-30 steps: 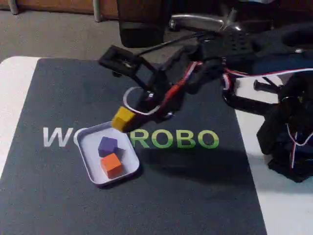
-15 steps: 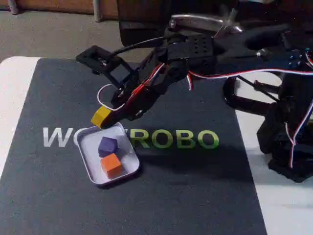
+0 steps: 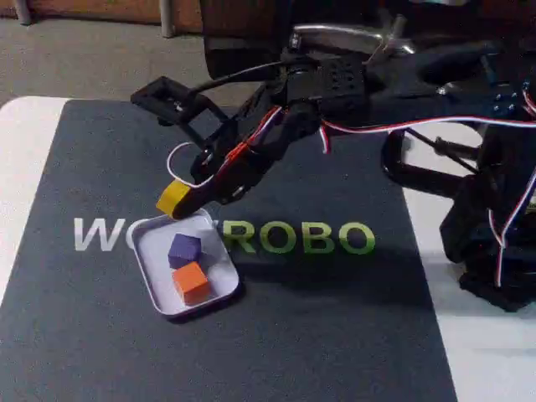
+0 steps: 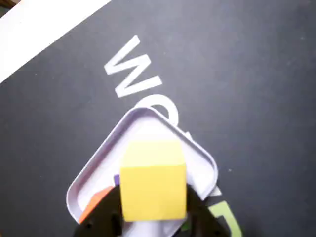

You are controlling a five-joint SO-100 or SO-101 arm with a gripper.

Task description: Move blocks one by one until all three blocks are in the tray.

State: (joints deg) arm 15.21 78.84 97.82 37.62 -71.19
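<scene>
The pale tray (image 3: 151, 280) lies on the dark mat with the purple block (image 3: 184, 249) and the orange block (image 3: 193, 282) inside it. My gripper (image 3: 177, 201) is shut on the yellow block (image 3: 172, 198) and holds it just above the tray's far end. In the wrist view the yellow block (image 4: 153, 178) sits between my black fingers (image 4: 203, 217) over the tray (image 4: 148, 118). Slivers of the orange block (image 4: 91, 203) and the purple block (image 4: 116, 179) peek out beside it.
The dark mat (image 3: 100, 352) bears white and green lettering (image 3: 301, 238) and lies on a white table (image 3: 21, 159). The arm's base and cables (image 3: 494, 226) stand at the right. A dark chair base (image 3: 335, 38) is beyond the table.
The gripper carried the yellow block leftward from the tray's right far corner to above its far end. It has barely moved in the last half second.
</scene>
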